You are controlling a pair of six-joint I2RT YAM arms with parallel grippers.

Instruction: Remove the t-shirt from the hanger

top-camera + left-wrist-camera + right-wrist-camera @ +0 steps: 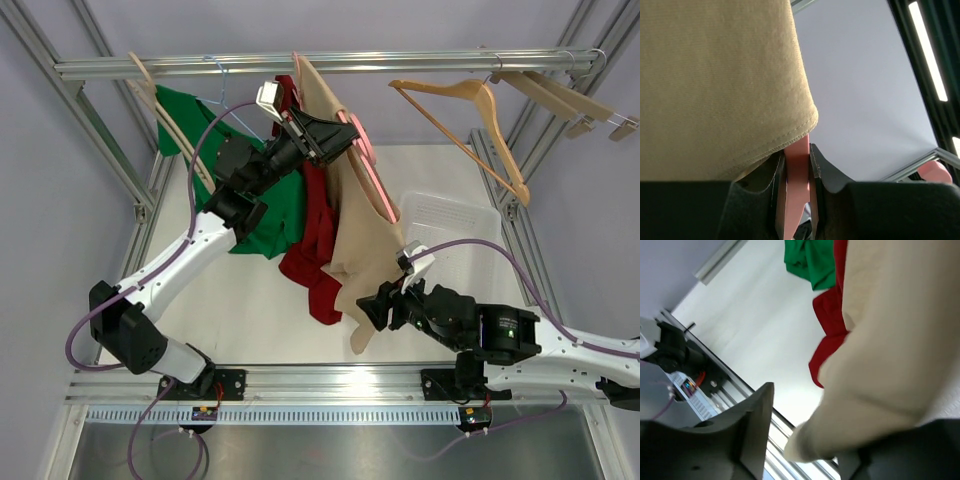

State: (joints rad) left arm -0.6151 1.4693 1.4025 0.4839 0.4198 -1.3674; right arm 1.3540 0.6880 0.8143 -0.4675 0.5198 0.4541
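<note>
**A:** Left claw (797, 172)?
**B:** Pinched narrow on the pink hanger (799, 147). It looks like hard, smooth plastic, flat in section. I'm holding it up by the metal rail (400, 62), over the far half of the bench (250, 310).

**A:** Right claw (810, 440)?
**B:** Jaws partly apart at the shirt's bottom corner. Cloth lies between them against one finger, and there's a clear gap beside the other. I'd call that no grip yet.

**A:** Where's the t-shirt (355, 250)?
**B:** Fully on the hanger. It's tan, matte, fine-ribbed cloth with a stitched hem that curls over the hanger in my left wrist view. It drapes long and limp toward the near edge.

**A:** Progress?
**B:** Early, by my reckoning. The hanger is secured, but neither shoulder is off. What's left is to pinch the corner, draw it down and slip it free.

**A:** Neighbours?
**B:** The red garment (315, 260) hangs against the tan one's left side, and the green garment (265, 215) is beyond it. Both are soft and might drag along.
</note>
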